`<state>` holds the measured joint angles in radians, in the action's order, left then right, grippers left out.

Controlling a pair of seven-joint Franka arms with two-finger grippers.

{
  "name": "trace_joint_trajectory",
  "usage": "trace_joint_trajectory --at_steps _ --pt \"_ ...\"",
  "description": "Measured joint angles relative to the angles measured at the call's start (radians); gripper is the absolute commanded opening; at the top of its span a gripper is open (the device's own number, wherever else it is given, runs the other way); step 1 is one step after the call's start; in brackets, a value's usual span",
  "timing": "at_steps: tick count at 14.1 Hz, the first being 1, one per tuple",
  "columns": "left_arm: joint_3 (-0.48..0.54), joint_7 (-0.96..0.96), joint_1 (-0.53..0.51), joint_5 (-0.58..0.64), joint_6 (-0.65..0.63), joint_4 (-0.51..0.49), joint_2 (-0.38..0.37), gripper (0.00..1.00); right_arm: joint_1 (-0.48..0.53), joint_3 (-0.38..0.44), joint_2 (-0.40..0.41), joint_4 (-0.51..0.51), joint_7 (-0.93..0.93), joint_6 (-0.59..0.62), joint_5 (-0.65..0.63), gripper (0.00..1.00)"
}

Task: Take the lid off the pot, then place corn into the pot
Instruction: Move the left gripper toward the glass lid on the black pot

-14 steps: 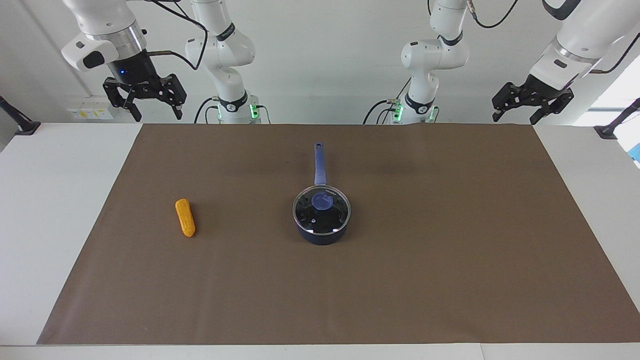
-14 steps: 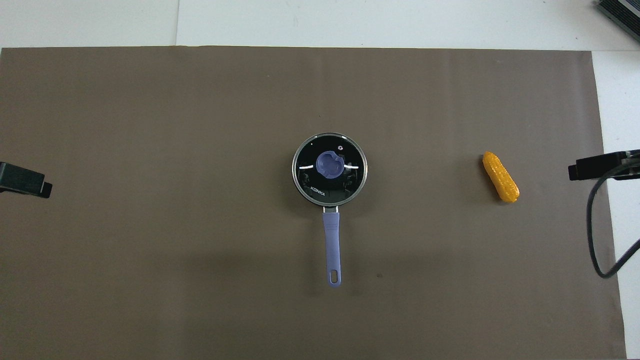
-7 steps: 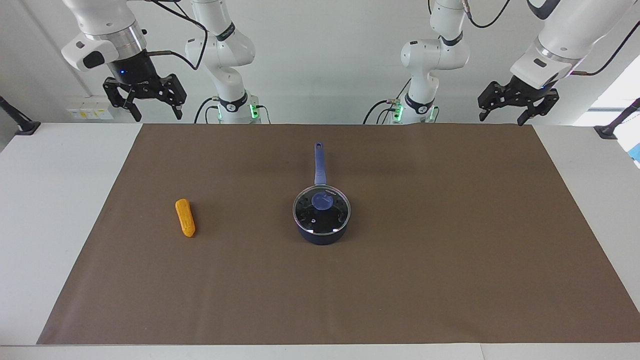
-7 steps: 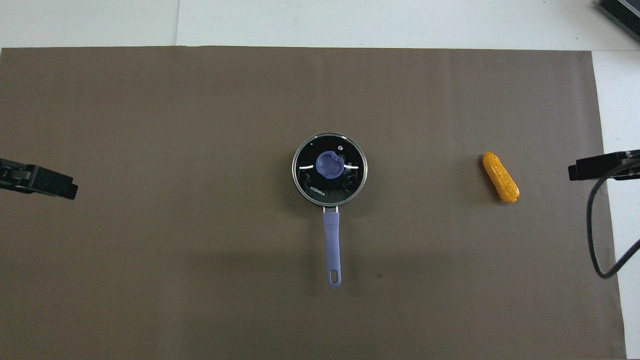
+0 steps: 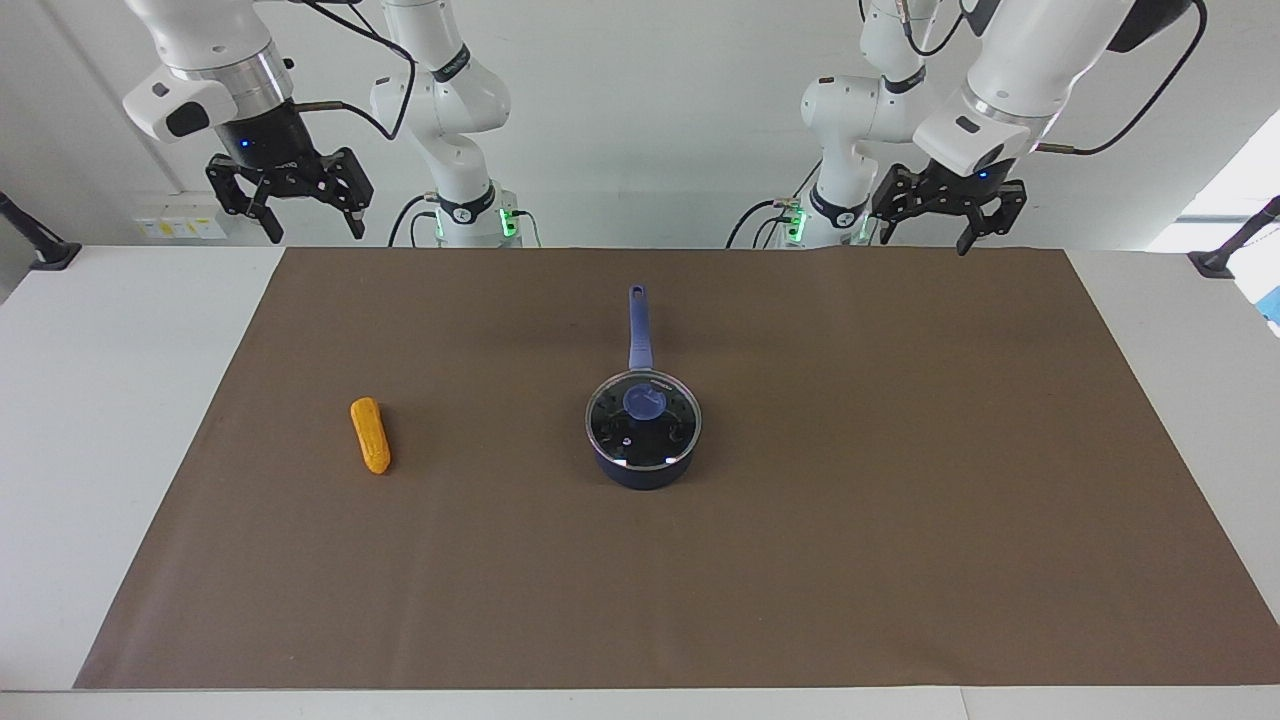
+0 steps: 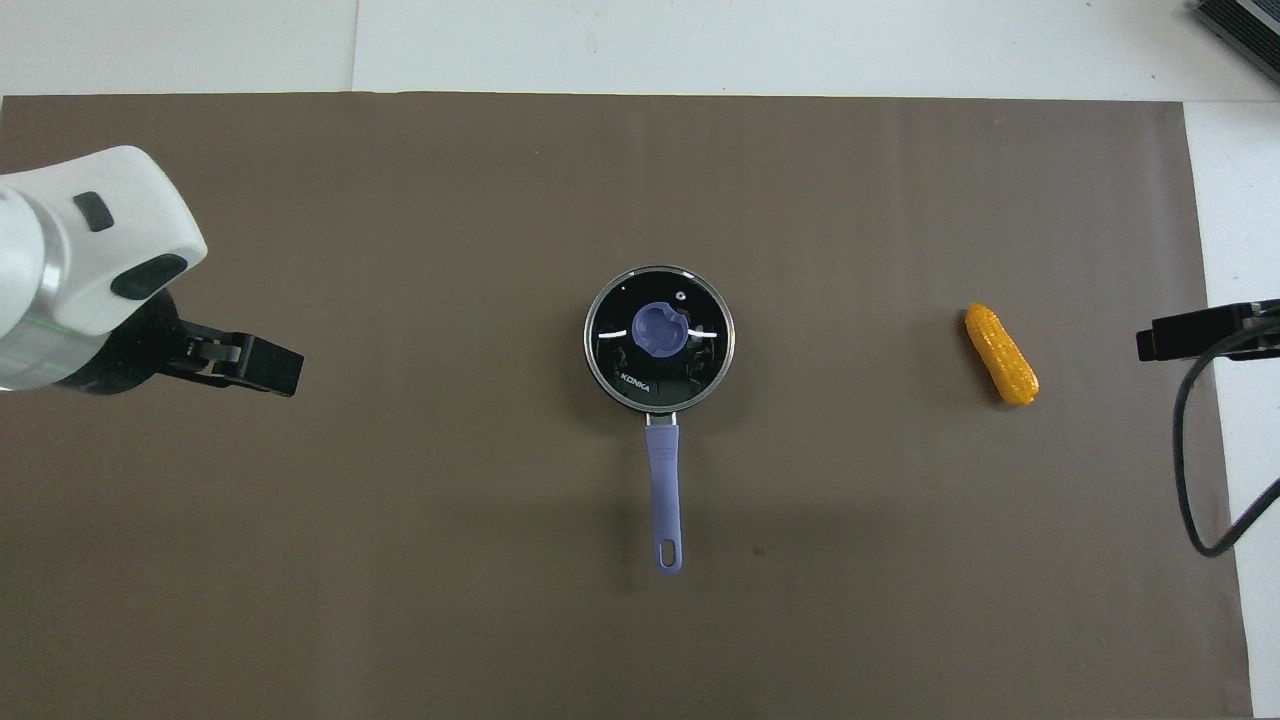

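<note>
The navy pot (image 5: pixel 640 468) (image 6: pixel 660 475) stands mid-mat, its long handle toward the robots. The glass lid (image 5: pixel 607 424) (image 6: pixel 700 372) with its blue knob (image 5: pixel 643 402) (image 6: pixel 660 329) sits on it. The yellow corn (image 5: pixel 370 435) (image 6: pixel 1001 354) lies on the mat toward the right arm's end. My left gripper (image 5: pixel 941 235) is open and empty, high over the mat, well in from its edge at the left arm's end; in the overhead view (image 6: pixel 225 360) it shows beside the pot. My right gripper (image 5: pixel 290 213) is open and empty, high over the table's edge at the right arm's end, and waits.
A brown mat (image 5: pixel 900 500) covers most of the white table (image 5: pixel 100 400). A black cable (image 6: pixel 1195 470) hangs from the right arm at its end of the table. A dark object (image 6: pixel 1240 25) lies at the table's corner farthest from the robots.
My left gripper has swung in from over the mat's end toward the middle, and its wrist now shows in the overhead view. The right arm, pot, lid and corn have not moved.
</note>
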<state>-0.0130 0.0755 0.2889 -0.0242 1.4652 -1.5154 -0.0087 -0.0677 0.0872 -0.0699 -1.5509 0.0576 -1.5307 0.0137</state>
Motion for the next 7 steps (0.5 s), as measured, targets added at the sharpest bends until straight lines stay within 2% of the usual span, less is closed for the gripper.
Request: trace_joint_trajectory --at_steps 7 --pt "0.000 0.184 0.132 0.000 0.092 -0.010 0.073 1.00 0.000 0.000 0.000 0.000 0.000 0.000 0.000 1.00"
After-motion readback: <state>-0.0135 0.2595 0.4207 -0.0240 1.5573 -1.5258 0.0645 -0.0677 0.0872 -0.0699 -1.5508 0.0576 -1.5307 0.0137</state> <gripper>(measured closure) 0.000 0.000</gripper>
